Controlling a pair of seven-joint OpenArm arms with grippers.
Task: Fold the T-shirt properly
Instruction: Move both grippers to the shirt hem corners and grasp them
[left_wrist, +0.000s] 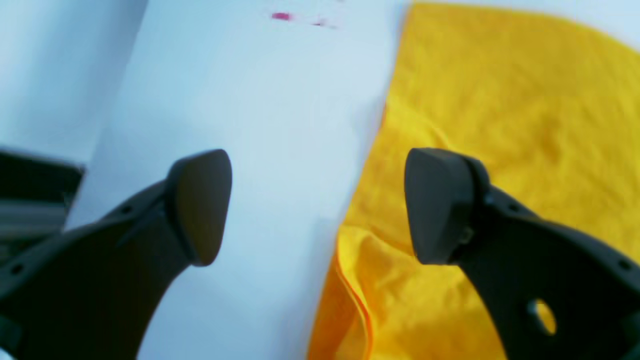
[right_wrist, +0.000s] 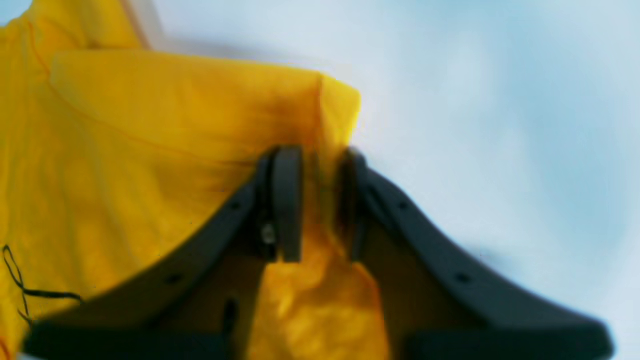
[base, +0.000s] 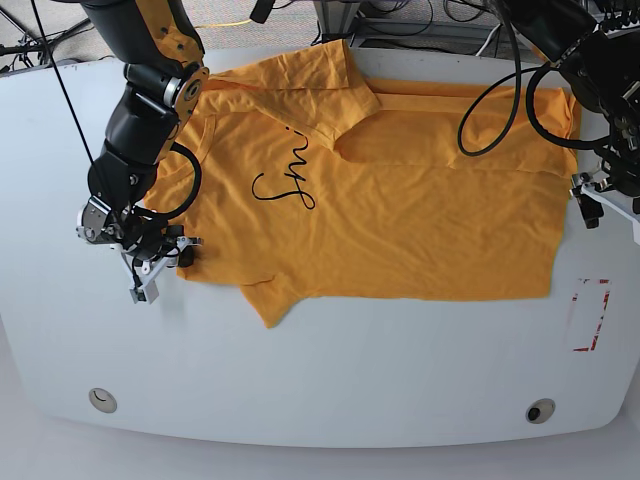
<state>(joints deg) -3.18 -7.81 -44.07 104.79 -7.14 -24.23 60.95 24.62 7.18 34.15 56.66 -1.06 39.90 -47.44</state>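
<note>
The orange-yellow T-shirt (base: 400, 200) lies spread over the white table (base: 350, 370), black cursive lettering (base: 285, 180) facing up and one sleeve folded in at the back. My right gripper (base: 175, 255) is at the shirt's left edge. In the right wrist view it (right_wrist: 320, 165) is closing on a fold of the T-shirt (right_wrist: 150, 125). My left gripper (base: 588, 200) hovers at the shirt's right edge. In the left wrist view it (left_wrist: 317, 200) stands open, one finger over bare table, the other over the T-shirt (left_wrist: 500, 100), with nothing between them.
A red-and-white marking (base: 588, 315) is on the table near its right edge. Two round holes (base: 100, 400) (base: 540, 411) sit near the table's front edge. Cables and equipment crowd the area behind the table.
</note>
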